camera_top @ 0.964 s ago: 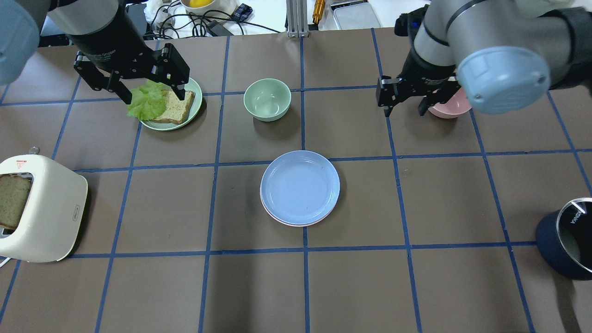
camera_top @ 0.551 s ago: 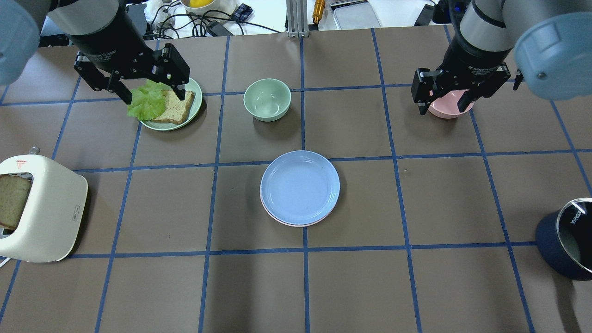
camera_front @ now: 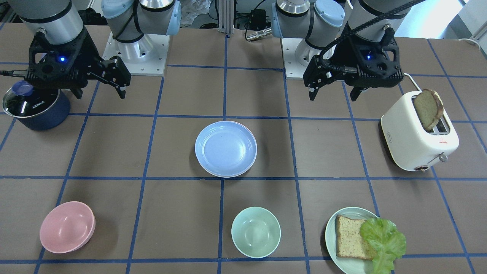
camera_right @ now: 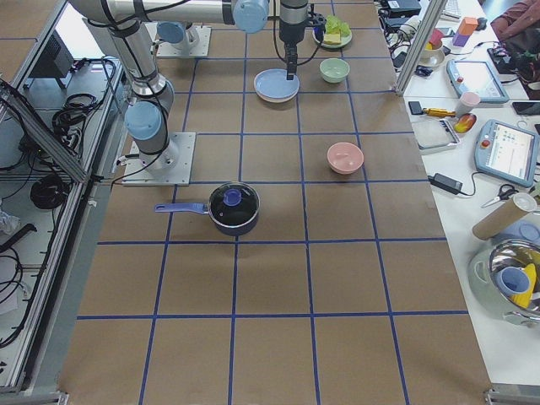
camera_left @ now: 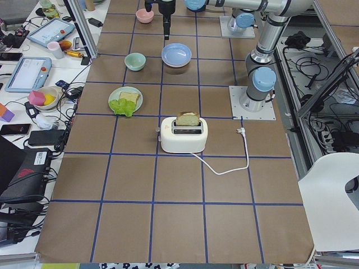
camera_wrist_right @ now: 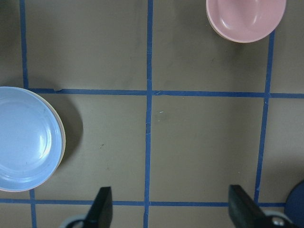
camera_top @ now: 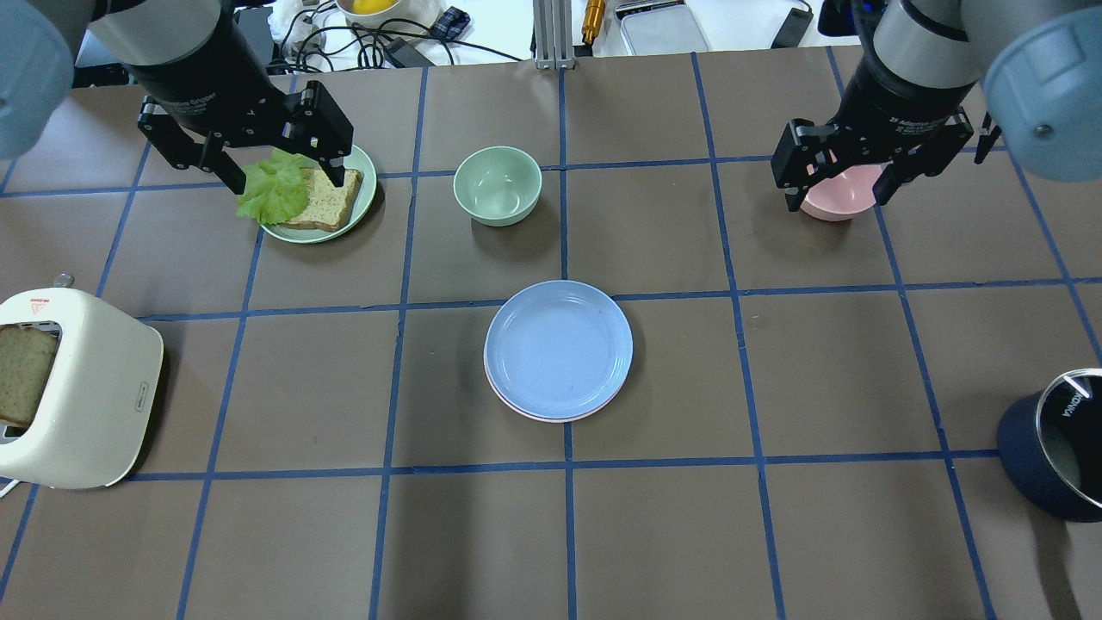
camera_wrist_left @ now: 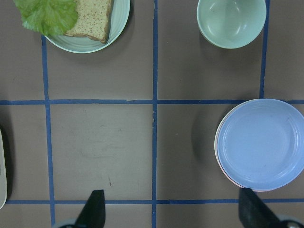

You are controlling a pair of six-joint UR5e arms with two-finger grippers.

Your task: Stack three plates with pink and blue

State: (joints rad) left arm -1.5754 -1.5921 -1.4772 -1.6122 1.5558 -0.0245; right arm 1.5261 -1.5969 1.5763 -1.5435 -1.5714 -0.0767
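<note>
A light blue plate (camera_top: 558,347) lies on top of a stack at the table's middle, also in the front view (camera_front: 225,147). A pale pink plate's rim (camera_top: 551,418) peeks out under it. I cannot make out the cream-white plate. My left gripper (camera_top: 286,179) is open and empty, raised above bare table between the toaster and the stack; its fingertips (camera_wrist_left: 95,211) show in the left wrist view. My right gripper (camera_top: 837,198) is open and empty, raised over bare table between the stack and the pot; it also shows in the right wrist view (camera_wrist_right: 172,209). Both are well away from the stack.
A mint bowl (camera_top: 498,184) stands behind the stack. A pink bowl (camera_front: 66,227) sits far right. A mint green plate (camera_top: 357,207) holds bread and lettuce far left. A toaster (camera_top: 82,387) stands at the left edge, a dark lidded pot (camera_top: 1055,448) at the right edge.
My right arm has swung to the right and now hangs over bare table, still open. The left arm and the plates have not moved.
</note>
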